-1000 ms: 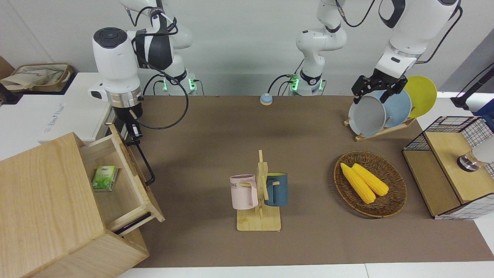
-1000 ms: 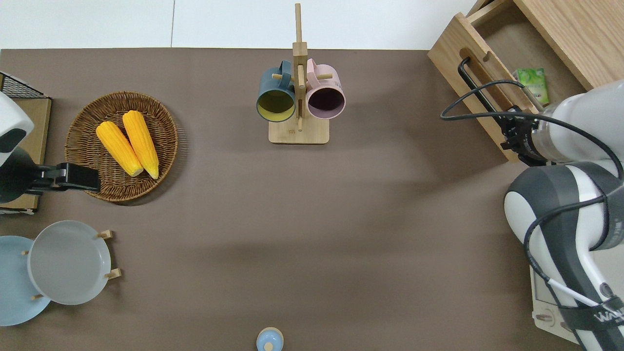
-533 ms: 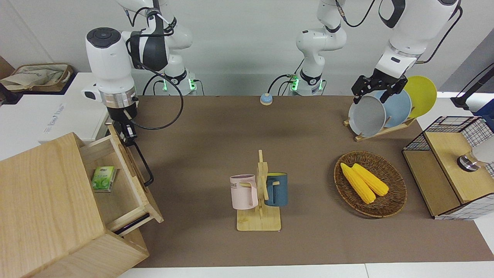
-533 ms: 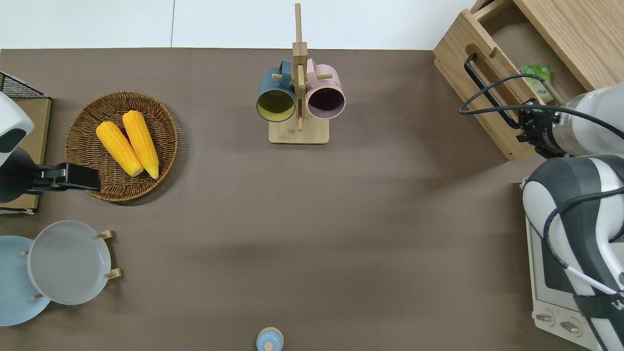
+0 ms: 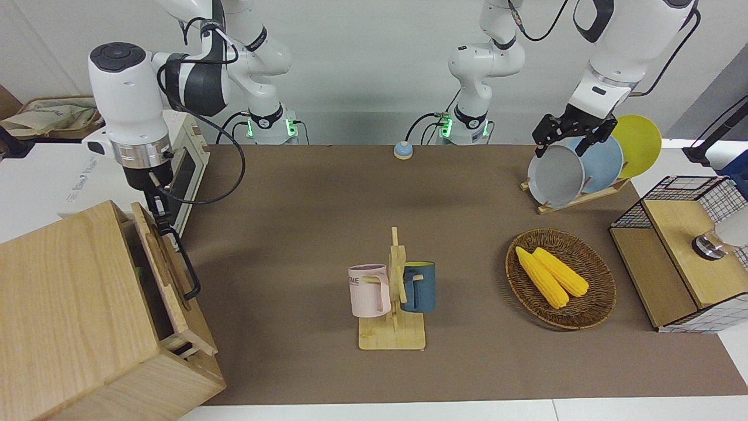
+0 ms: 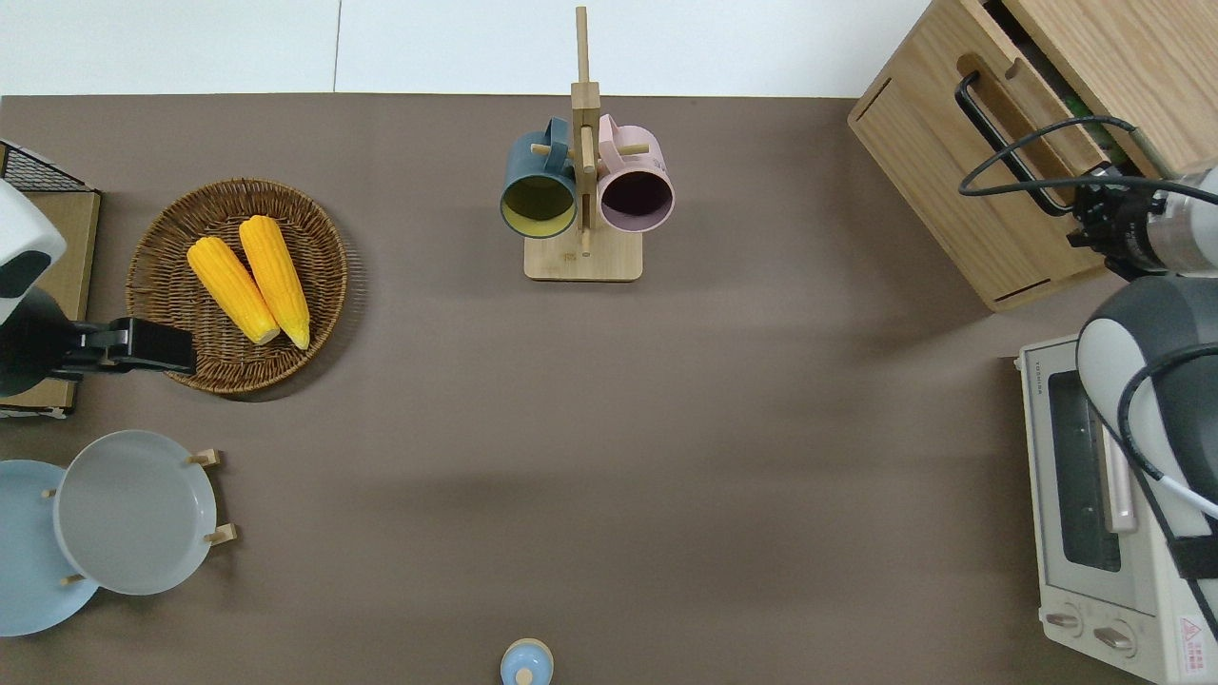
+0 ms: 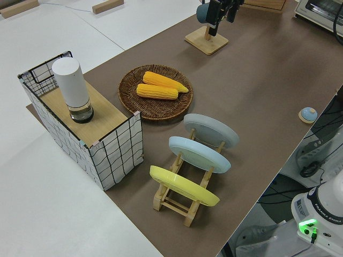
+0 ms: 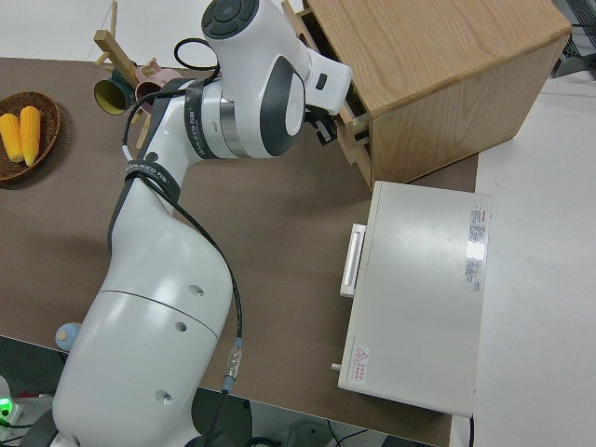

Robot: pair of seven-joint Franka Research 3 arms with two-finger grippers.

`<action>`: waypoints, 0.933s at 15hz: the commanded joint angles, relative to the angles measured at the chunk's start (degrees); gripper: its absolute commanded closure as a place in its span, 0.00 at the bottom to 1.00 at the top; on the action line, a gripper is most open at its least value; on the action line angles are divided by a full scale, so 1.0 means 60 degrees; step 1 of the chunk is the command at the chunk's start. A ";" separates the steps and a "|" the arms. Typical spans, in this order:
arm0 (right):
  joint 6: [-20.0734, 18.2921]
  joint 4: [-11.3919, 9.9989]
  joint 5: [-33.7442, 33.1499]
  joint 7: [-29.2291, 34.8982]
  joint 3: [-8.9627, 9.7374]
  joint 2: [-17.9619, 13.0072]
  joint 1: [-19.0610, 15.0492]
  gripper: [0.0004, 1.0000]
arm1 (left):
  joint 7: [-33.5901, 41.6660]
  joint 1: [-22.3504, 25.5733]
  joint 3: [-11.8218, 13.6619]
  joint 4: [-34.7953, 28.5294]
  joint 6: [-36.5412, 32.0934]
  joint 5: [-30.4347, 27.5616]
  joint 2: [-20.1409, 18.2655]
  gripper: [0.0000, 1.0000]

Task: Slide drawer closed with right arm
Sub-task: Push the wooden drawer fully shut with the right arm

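Drawer (image 5: 166,275): wide, shallow, pale wood; open only a narrow gap, in the big pale-wood cabinet (image 5: 70,316) at the right arm's end of the table.
Handle (image 6: 1007,143): black metal loop on the drawer front.
Right arm (image 5: 125,88): white, silver wrist ring; its gripper (image 5: 159,217) at the handle's upper end.

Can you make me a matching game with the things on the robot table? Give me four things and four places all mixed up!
Things:
1. corn cobs
2. pink mug
3. grey plate
4. right pincer

Places:
A. at the drawer handle
B. in the wicker basket
C. standing in the wooden plate rack
D. hanging on the mug stand

Pairs: 1-B, 2-D, 3-C, 4-A
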 commanded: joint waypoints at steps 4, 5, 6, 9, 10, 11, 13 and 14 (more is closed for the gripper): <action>0.0835 0.0270 -0.0303 -0.0551 -0.0021 0.0283 -0.0541 1.00 | 0.0061 -0.0046 0.0034 0.0006 -0.0044 0.0122 -0.0070 0.00; 0.0835 0.0314 -0.0303 -0.0683 -0.0036 0.0283 -0.0541 1.00 | 0.0047 -0.0045 0.0034 0.0006 -0.0044 0.0122 -0.0070 0.00; 0.0850 0.0329 -0.0303 -0.0699 -0.0051 0.0327 -0.0599 1.00 | 0.0061 -0.0045 0.0034 0.0006 -0.0044 0.0122 -0.0070 0.00; 0.1231 0.0329 -0.0303 -0.1019 -0.0197 0.0430 -0.0702 1.00 | 0.0046 -0.0045 0.0034 0.0006 -0.0044 0.0122 -0.0084 0.00; 0.1231 0.0329 -0.0303 -0.1137 -0.0212 0.0430 -0.0717 1.00 | 0.0061 -0.0045 0.0020 0.0006 -0.0044 0.0122 -0.0070 0.00; 0.1187 0.0315 -0.0303 -0.1153 -0.0212 0.0444 -0.0731 1.00 | 0.0061 -0.0045 0.0034 0.0006 -0.0044 0.0122 -0.0084 0.00; 0.0997 0.0285 -0.0259 -0.1153 -0.0212 0.0444 -0.0659 1.00 | 0.0047 -0.0045 0.0034 0.0006 -0.0044 0.0122 -0.0070 0.00; 0.0808 0.0285 -0.0274 -0.1167 -0.0198 0.0386 -0.0600 1.00 | 0.0061 -0.0060 0.0034 0.0006 -0.0059 0.0122 -0.0070 0.00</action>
